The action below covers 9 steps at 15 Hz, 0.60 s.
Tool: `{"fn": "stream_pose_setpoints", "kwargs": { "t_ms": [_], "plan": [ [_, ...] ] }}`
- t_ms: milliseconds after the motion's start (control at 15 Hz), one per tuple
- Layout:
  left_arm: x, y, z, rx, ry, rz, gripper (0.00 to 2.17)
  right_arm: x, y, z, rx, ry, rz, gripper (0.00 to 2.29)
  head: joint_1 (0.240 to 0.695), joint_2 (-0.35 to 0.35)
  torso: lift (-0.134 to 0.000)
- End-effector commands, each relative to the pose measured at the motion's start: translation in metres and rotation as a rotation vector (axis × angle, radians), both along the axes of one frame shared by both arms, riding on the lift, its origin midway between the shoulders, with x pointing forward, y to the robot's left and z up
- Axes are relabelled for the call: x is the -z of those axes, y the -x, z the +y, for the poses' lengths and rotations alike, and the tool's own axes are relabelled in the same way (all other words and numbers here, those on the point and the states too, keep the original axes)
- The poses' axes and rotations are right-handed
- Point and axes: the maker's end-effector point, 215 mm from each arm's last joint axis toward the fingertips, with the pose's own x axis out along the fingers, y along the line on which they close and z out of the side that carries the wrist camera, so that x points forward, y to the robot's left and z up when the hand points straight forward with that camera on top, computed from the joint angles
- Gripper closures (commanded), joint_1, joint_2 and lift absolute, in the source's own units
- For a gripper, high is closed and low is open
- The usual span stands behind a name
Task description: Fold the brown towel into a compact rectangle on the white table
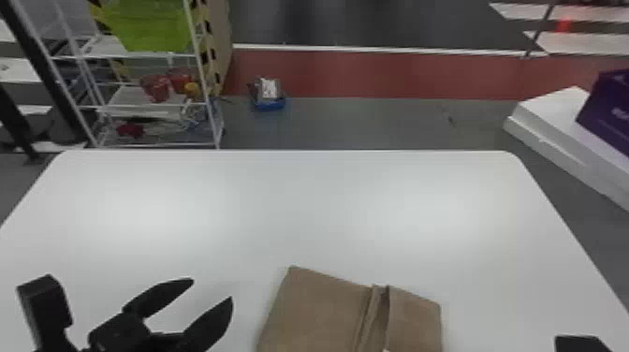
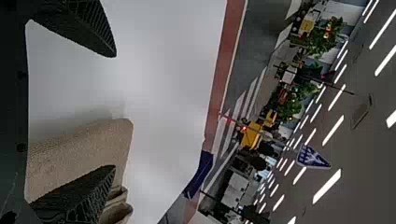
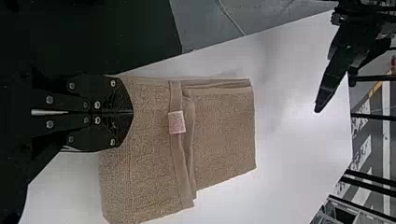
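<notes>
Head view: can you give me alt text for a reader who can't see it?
A partly folded brown towel, its layers overlapping, lies on a white table, cut off by the view's bottom edge. The open left gripper is to its left. Beyond the table, a white rack holds a green bin.

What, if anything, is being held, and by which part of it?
Apparently nothing: the black left gripper is open; the black right gripper is shut, fingertips together over the folded brown cloth towel.

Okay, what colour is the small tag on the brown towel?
The tag is pale pink; best in the right wrist view.
</notes>
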Motion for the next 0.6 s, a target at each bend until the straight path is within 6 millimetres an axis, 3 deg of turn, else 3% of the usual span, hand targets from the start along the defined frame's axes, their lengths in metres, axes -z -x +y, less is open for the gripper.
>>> {"fn": "stream_pose_setpoints", "kwargs": {
  "t_ms": [0,200,533],
  "plan": [
    [0.002,0.0,0.001,-0.006,0.006,0.004,0.03,0.004,0.01,0.015,-0.002,-0.029,0.054,2.18,0.695,-0.023,-0.123],
    [0.001,0.0,0.001,-0.004,0.006,0.003,0.03,0.01,0.022,0.038,-0.018,-0.045,0.105,2.18,0.695,0.015,-0.123],
    [0.003,0.002,0.002,-0.002,0.01,0.008,0.03,0.03,0.041,0.042,-0.019,0.007,0.18,2.18,0.695,0.078,-0.123]
  ]
}}
